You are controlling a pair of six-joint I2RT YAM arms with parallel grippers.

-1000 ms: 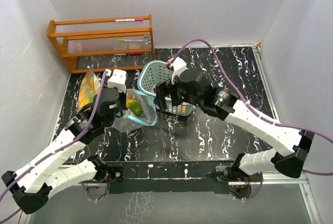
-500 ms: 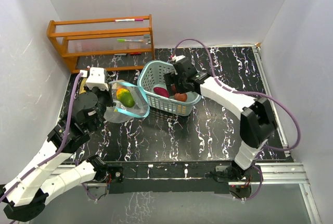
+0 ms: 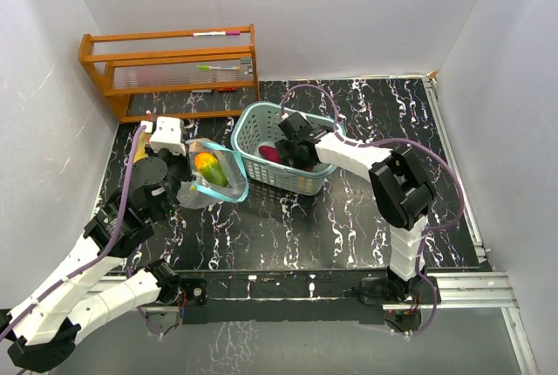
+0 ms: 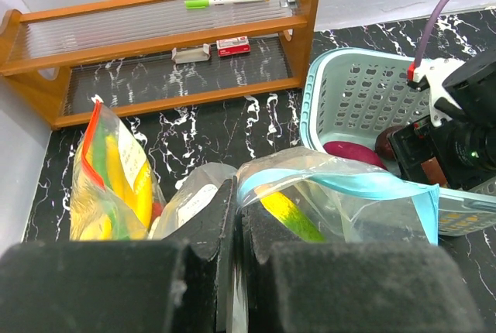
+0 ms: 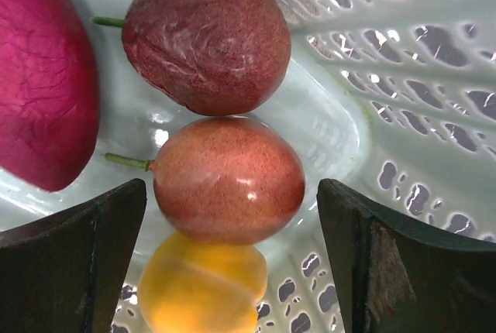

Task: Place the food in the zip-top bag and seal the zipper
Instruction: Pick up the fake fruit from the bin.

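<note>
Two zip-top bags (image 4: 349,193), one basket (image 4: 356,101), one wooden rack (image 4: 155,39), four food pieces (image 5: 225,178) inside the basket.

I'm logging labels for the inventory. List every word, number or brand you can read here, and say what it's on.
No text can be read anywhere.
Green marker on the wooden rack: print too small.
Small red box on the rack: blurred.
White patch on the filled bag: blurred.
</note>
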